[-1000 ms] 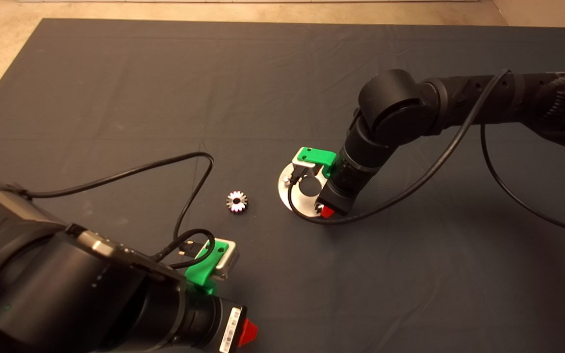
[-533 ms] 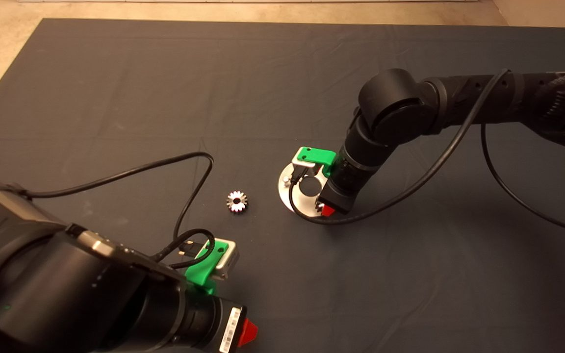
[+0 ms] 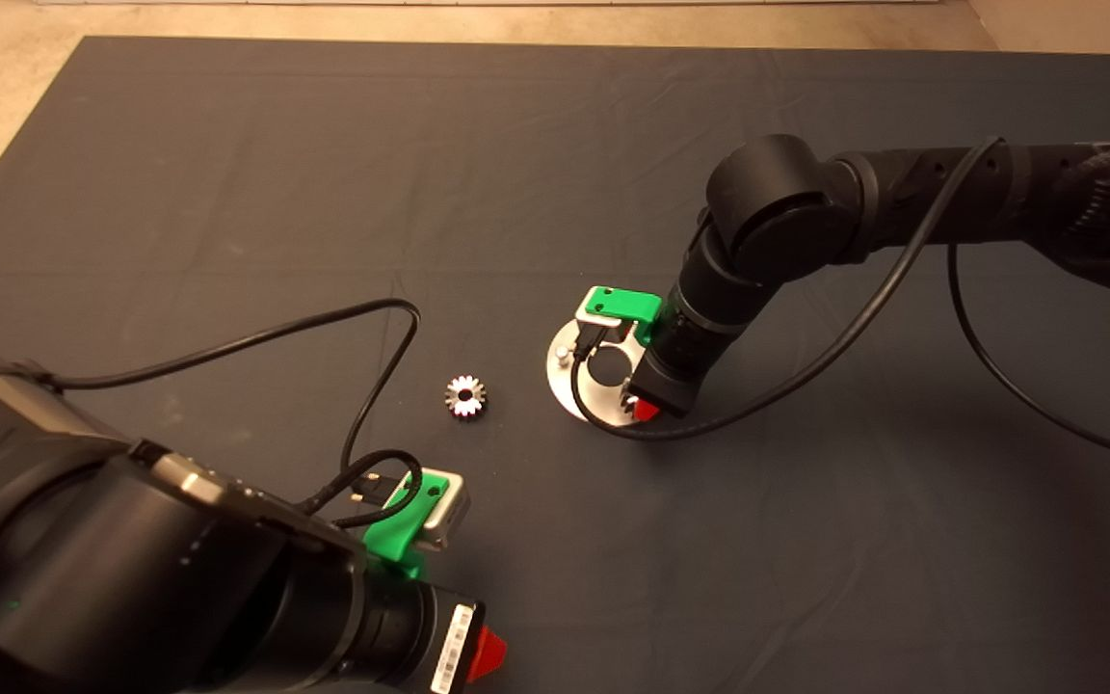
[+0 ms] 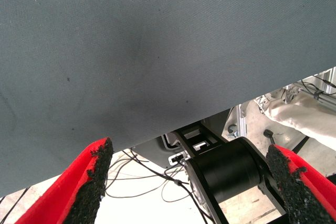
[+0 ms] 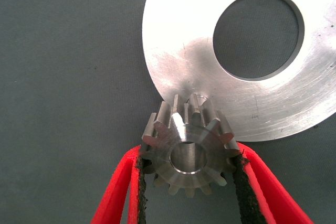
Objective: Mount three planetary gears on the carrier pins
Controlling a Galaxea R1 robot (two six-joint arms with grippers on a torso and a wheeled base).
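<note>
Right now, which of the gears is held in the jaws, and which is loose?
The gear at the silver disc's rim is clamped between the right gripper's pads. The other gear lies flat on the mat, apart from the disc and untouched.

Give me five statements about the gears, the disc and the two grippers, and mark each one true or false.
1. The right gripper holds a gear between its pads. True.
2. That gear already lies flat in the disc's centre hole. False: it is at the edge of the disc, between the fingers.
3. A second gear lies on the mat, apart from the disc. True.
4. The left gripper clamps a gear. False: it is open, holding nothing.
5. The disc has no hole. False: it has a large round centre hole.
</note>
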